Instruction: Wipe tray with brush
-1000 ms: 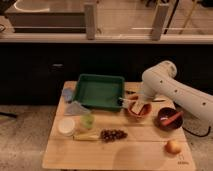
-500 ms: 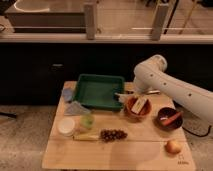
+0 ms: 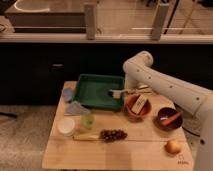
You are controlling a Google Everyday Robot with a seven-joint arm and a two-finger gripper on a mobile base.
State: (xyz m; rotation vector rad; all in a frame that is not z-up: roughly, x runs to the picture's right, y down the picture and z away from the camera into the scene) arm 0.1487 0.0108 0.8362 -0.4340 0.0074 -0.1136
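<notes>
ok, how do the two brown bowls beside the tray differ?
The near bowl is lighter, reddish brown; the far bowl is darker. The near bowl holds a pale object; the far bowl holds something orange-red. The near bowl sits by the tray's corner; the far bowl stands off it. Both are round and upright. The claw, shut on the brush, is over the tray's right edge.

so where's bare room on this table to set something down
Bare wood runs along the table's front edge, widest between the grape cluster and the onion. The tray's left half is bare too. Crowded: the two bowls and end effector, shut on the brush, at the tray's right rim.
</notes>
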